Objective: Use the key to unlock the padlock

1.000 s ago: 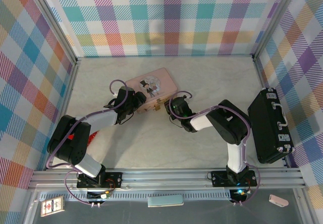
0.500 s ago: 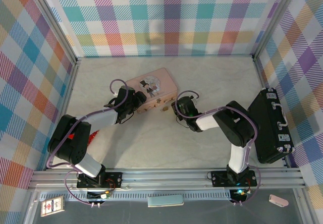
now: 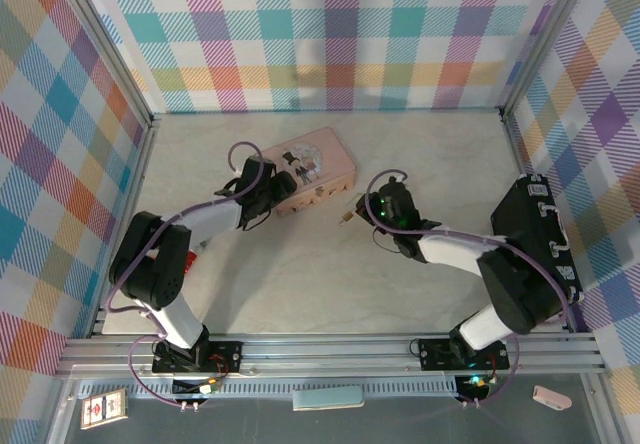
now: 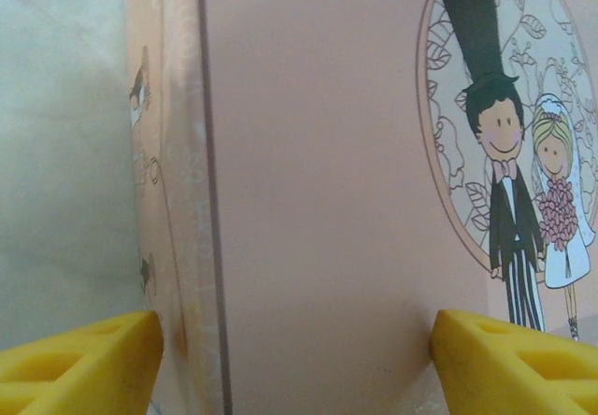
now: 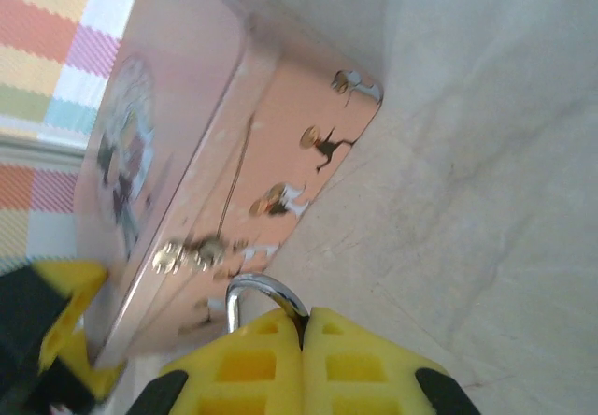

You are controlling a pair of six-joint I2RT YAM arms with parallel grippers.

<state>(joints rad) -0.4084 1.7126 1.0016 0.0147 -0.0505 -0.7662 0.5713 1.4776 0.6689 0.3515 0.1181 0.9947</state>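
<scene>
Your right fingers (image 5: 360, 364) are pressed flat together, seam closed. The padlock (image 5: 266, 284) is pinched between them: its silver shackle arches out above the tips, and the brass body sticks out past them. From above, that arm runs low off its base, elbow out to the right, forearm angled left toward the pink tin (image 3: 305, 169). The padlock sits just beside the tin's front wall, not touching it, over the desk (image 3: 300, 284). Your left arm has its elbow folded back at the left and its forearm stretched to the tin's left end. The left fingers (image 4: 84, 359) stand wide apart, one by the tin's front wall and the other over its lid.
</scene>
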